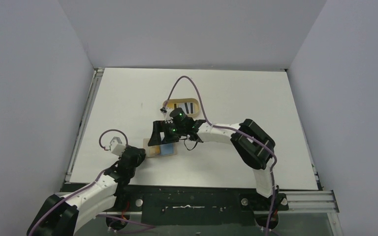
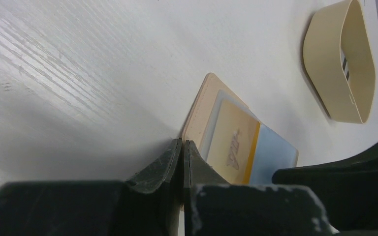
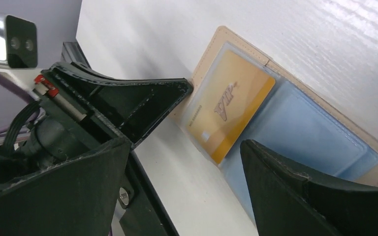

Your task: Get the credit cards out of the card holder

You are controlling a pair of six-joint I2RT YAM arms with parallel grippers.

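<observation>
nearest to us, in the left wrist view, the left gripper (image 2: 183,143) has its two fingers pressed together, with only a thin slit between them. the tips sit at the short edge of the card holder (image 2: 202,105). a pale strip shows inside the slit, so it seems that they pinch this edge.

the card holder lies open and flat on the white table (image 1: 256,98), in the near left part and close to the near edge. on the half next to the left gripper lies a credit card (image 3: 229,110), pale yellow with orange print, under a clear sleeve. we cannot tell if it is partly out. the other half is a light blue inner panel (image 3: 305,132), and we cannot tell whether a second card lies in it.

the right gripper (image 3: 187,145) hangs over the holder with its fingers spread wide, one on each side of the credit card. we cannot tell if they touch anything.

further away stands an oval tan tray (image 1: 184,100), well apart from the holder, with something striped inside. the table stretches wide to the right of the holder and beyond the tray. grey walls (image 1: 29,73) close the left, right and far sides. a metal rail (image 1: 84,123) runs along the left table edge.
</observation>
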